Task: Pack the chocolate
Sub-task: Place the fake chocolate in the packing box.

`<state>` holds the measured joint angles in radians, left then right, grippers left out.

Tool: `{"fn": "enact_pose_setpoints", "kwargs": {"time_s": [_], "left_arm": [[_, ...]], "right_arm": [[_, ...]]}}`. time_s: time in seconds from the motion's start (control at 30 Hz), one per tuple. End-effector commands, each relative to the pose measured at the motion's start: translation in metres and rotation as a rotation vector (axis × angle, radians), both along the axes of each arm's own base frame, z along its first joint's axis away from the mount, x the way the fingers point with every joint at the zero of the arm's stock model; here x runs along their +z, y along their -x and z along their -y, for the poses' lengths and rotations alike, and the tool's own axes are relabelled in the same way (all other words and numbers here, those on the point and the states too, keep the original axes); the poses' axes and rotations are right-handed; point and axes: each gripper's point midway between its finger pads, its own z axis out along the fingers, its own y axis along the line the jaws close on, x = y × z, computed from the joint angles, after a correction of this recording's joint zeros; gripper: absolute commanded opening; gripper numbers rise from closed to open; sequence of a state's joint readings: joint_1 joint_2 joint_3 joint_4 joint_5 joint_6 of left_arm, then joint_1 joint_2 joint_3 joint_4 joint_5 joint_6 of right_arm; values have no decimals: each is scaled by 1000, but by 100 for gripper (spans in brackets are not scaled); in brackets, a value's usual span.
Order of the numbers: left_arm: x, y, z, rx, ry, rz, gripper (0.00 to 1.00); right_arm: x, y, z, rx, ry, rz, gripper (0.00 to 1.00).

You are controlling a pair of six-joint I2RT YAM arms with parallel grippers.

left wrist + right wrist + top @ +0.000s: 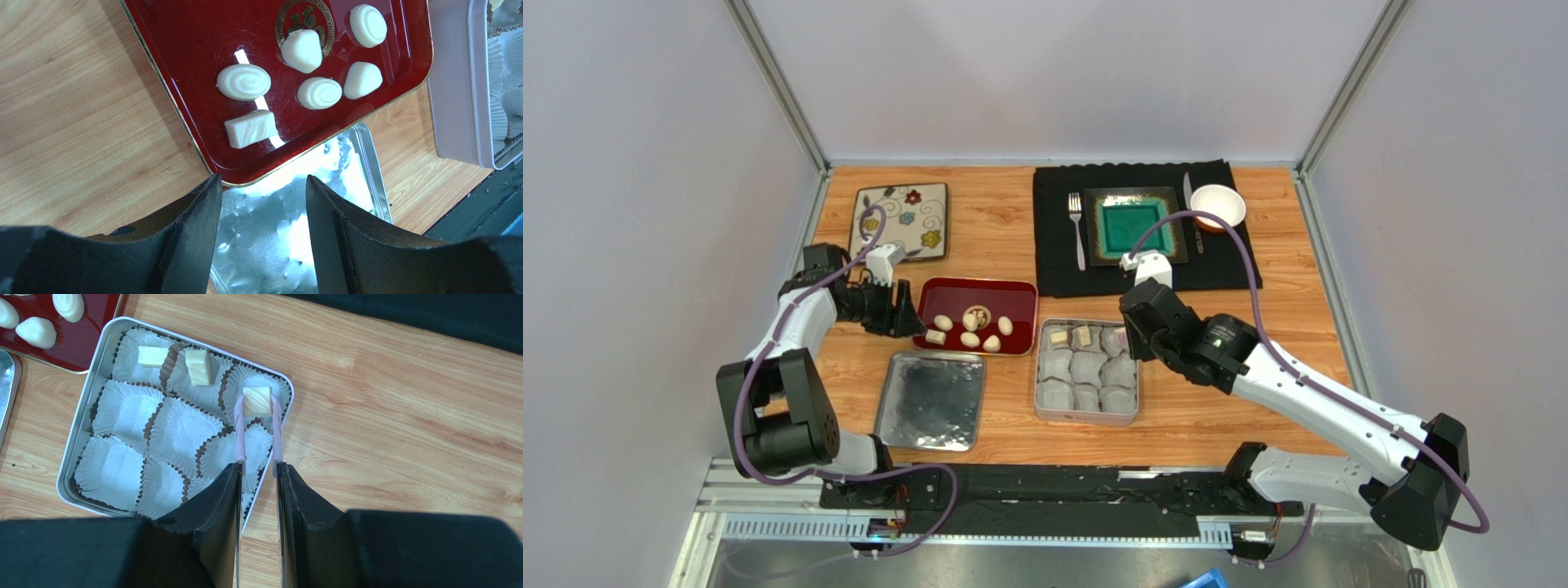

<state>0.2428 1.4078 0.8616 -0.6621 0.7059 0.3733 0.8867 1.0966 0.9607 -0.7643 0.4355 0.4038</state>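
Note:
Several cream chocolates (244, 82) lie on the red tray (184, 49), also seen from above as chocolates (972, 325). My left gripper (261, 184) hangs open and empty over the tray's near-left corner and the silver lid (294, 226). My right gripper (258, 468) is shut on pink tongs (240, 432). The tongs' tips flank a square chocolate (258, 400) at the far-right paper cup of the tin (80, 429); whether they still press it I cannot tell. Two more chocolates (199, 366) sit in the cups of that same far row.
The tin (1041, 368) stands right of the lid (932, 401), both in front of the red tray (928, 294). A black placemat (1051, 245) at the back holds a green plate (1133, 223), fork, knife and white bowl (1217, 206). A floral plate (903, 218) lies back left.

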Motion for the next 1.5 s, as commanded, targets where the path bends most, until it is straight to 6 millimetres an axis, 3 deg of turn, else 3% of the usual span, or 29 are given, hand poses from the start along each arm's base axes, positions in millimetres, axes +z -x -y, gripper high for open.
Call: {"fn": "enact_pose_setpoints", "kwargs": {"time_s": [0.0, 0.73, 1.03, 1.17, 1.3, 1.47], "left_arm": [[19, -10, -1, -25, -5, 78, 61], [24, -12, -2, -29, -14, 93, 61], [24, -12, -3, -29, -19, 93, 61], [23, -13, -6, -27, -36, 98, 61], [18, -19, -17, 2, -75, 94, 61], [9, -27, -38, 53, -127, 79, 60]], "right_arm": [[10, -10, -8, -17, -50, 45, 28], [11, -10, -12, -6, -67, 38, 33], [28, -14, -19, 11, -99, 67, 33], [43, -18, -32, 48, -142, 85, 33], [74, -27, -60, 107, -231, 123, 33], [90, -31, -104, 210, -258, 140, 33]]}}
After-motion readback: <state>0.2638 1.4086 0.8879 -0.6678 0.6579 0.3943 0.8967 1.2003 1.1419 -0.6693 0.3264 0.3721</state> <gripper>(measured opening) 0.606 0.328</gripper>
